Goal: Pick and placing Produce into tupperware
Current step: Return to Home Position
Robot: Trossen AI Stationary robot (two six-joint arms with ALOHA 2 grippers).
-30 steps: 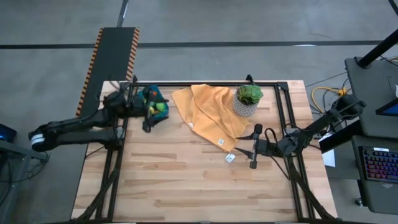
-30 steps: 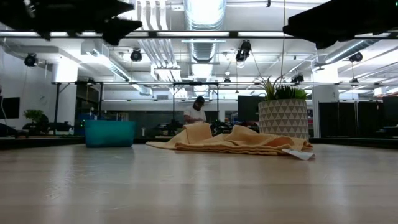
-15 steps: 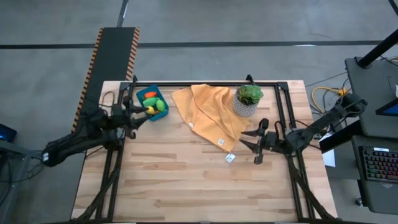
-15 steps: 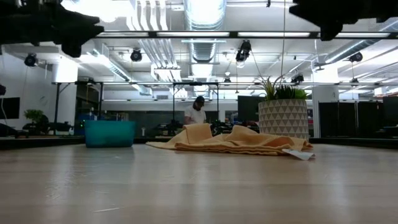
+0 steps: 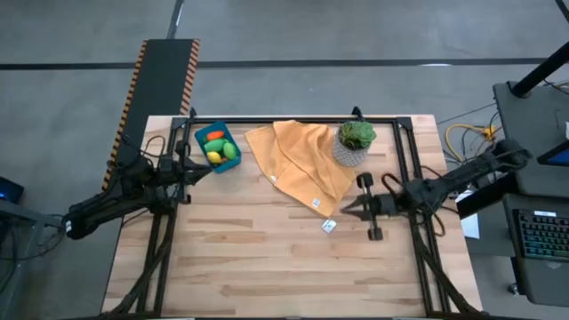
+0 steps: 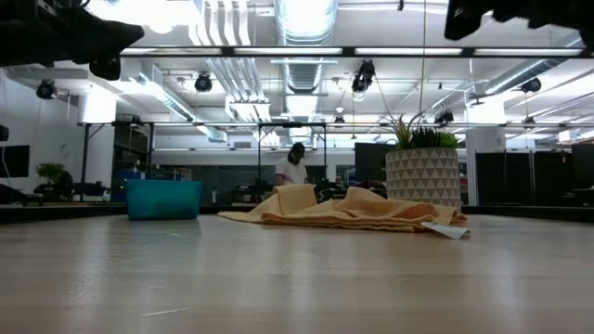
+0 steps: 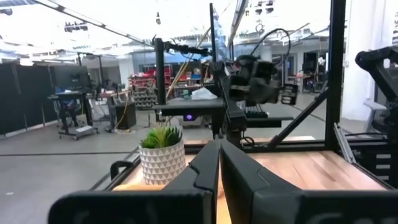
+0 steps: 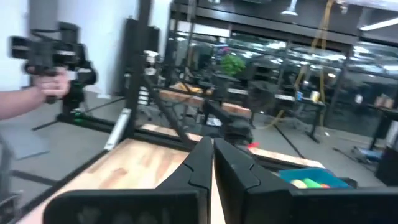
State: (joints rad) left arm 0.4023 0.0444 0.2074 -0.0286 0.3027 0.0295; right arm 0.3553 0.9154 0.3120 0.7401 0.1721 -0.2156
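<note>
From above, the left gripper (image 5: pixel 191 169) hangs over the table's left side, just short of the blue tupperware (image 5: pixel 218 145) at the far left corner; the produce (image 5: pixel 222 151), orange, yellow and green pieces, lies inside it; the right gripper (image 5: pixel 351 211) sits over the right side, near the edge of the orange cloth (image 5: pixel 298 164) and a small white tag (image 5: pixel 328 226); a potted plant (image 5: pixel 355 142) stands touching the cloth's far right.

At table level the tupperware stands at the left, just short of the cloth and well apart from the plant; both arms are dark shapes along the top; a person (image 6: pixel 294 167) stands far back in the room.

The left wrist camera shows its fingers clenched together on nothing, plant and right arm beyond.

The right wrist camera shows its fingers likewise pressed together, empty; the tupperware with its produce lies beyond; a person's hand (image 8: pixel 53 87) grips a dark device in the room beside the table.
</note>
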